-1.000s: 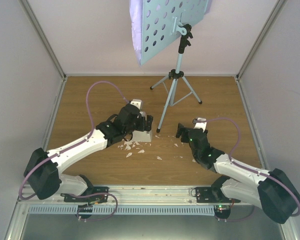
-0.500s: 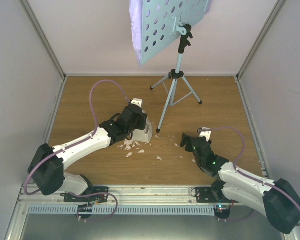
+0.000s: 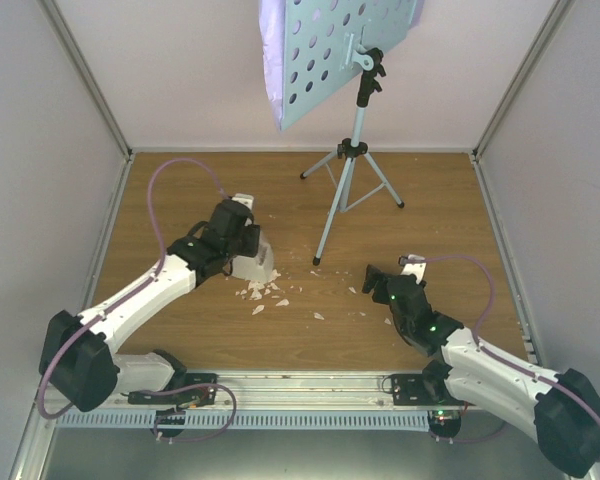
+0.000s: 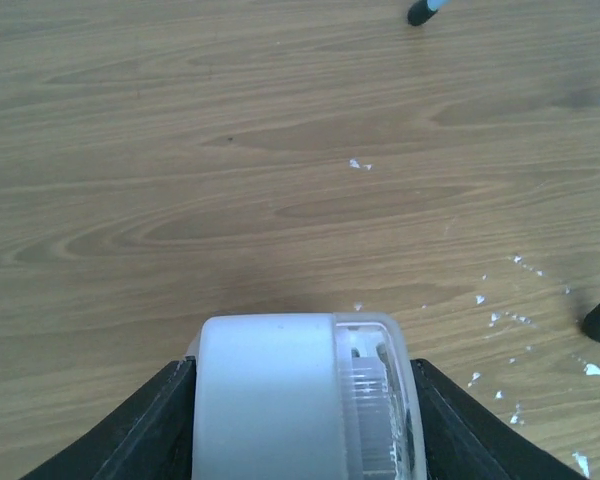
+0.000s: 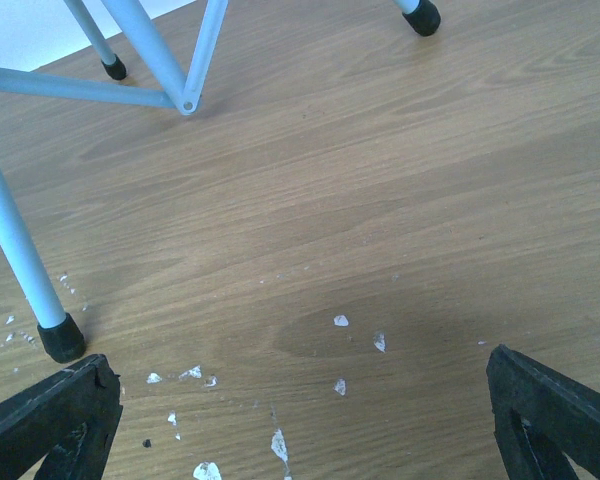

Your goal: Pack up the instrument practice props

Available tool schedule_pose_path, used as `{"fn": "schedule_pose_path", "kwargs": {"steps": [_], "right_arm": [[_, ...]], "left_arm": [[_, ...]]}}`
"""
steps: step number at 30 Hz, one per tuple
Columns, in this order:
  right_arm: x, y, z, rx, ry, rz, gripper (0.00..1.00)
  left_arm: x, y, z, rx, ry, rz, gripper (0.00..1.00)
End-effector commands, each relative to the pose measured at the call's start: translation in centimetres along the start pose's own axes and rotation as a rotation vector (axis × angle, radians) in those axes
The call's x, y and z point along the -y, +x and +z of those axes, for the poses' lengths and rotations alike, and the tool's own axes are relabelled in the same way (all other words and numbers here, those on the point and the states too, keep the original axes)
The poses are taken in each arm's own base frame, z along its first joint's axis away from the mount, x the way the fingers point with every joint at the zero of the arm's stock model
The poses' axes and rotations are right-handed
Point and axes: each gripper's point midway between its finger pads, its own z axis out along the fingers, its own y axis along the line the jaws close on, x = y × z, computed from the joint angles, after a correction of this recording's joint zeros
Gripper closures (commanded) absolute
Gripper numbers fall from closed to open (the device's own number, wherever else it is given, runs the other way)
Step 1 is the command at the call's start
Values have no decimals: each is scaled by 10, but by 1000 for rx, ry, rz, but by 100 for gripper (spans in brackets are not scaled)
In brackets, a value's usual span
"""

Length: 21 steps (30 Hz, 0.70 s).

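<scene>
Left gripper (image 3: pixel 248 250) is about half closed and clamped on the white metronome (image 4: pixel 270 400), one finger on each side. That puts the metronome at roughly 9 o'clock from the near foot of the music stand (image 3: pixel 340 200), with crumbs (image 3: pixel 265 292) just off its 5 o'clock. Right gripper (image 5: pixel 300 440) is spread wide with nothing in it, low over the bench (image 3: pixel 420 200). Lilac sheet-music pages (image 3: pixel 271 60) sit on the stand's desk at 12 o'clock.
</scene>
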Motion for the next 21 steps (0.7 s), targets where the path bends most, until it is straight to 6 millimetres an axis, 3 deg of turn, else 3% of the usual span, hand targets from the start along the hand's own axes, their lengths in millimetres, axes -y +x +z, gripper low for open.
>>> {"fn": "schedule_pose_path", "kwargs": {"steps": [1,6,9,12,14,16,21], "right_arm": [[1,1,2,-2,-5,11,0],[-8,-1,2,2,-44,6,0],[-14,-4,2,5,-72,-9,0],[-35,-12,-2,6,-161,-54,0],[-58,-28,-11,27,-264,-77,0],[-68,-44,-19,44,-283,-67,0],[-92,-99,-38,166,-326,-138,0]], "left_arm": [[-14,-11,-14,80,64,5,67],[-28,-3,-5,52,77,-32,69],[-27,-6,-6,59,85,-31,63],[-23,-9,-10,68,111,-29,43],[-18,-12,-15,82,144,-22,24],[-10,-23,-25,118,193,-17,10],[-4,-66,-63,241,237,-3,1]]}}
